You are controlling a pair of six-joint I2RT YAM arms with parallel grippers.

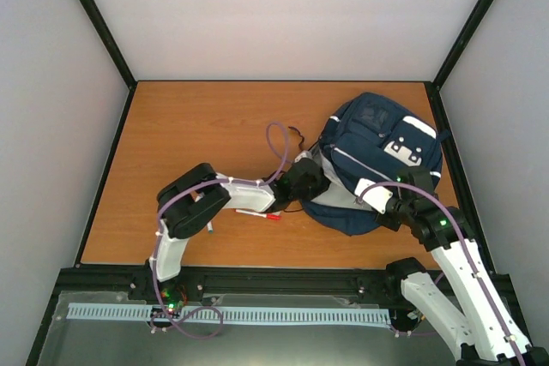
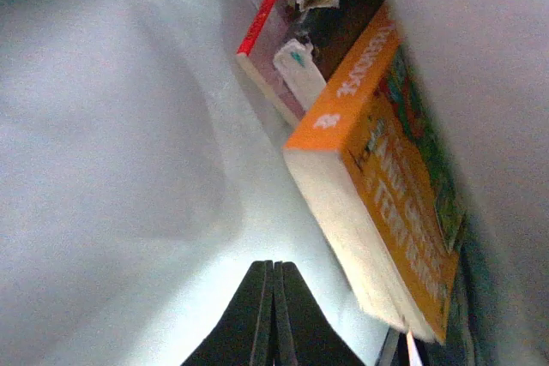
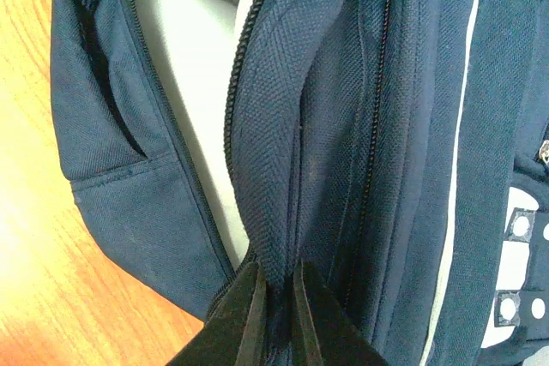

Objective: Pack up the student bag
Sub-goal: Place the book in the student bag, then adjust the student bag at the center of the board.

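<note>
**Bag** (image 1: 377, 139): navy, lying on the tabletop (image 1: 197, 126). It encloses the left claw, and the right claw grips its mouth edge.

**Left claw** (image 2: 274, 267): inside the bag, fingers pressed together, holding nothing. Grey lining (image 2: 129, 126) lies to its left and ahead.

**Right claw** (image 3: 276, 270): nipped tight on the zip-edge band of the bag's mouth, with the fabric running away ahead of it.

**Orange book** (image 2: 377, 186): already packed, just ahead and right of the left claw, standing on edge against the lining.

**Red-edged book** (image 2: 264, 10), **white stick** (image 2: 298, 70): deeper in, beyond the orange book.

**Pen** (image 1: 257, 213): outside on the tabletop, behind the left claw and beside its arm. Probably not yet packed.

**Risks:**
- The right claw's narrow pinch on the band could slip, and the mouth would then sag onto the left arm.
- Drawing the left claw out could snag the lining or drag the whole bag.
- A careless sweep of the left arm could roll the pen away.
</note>
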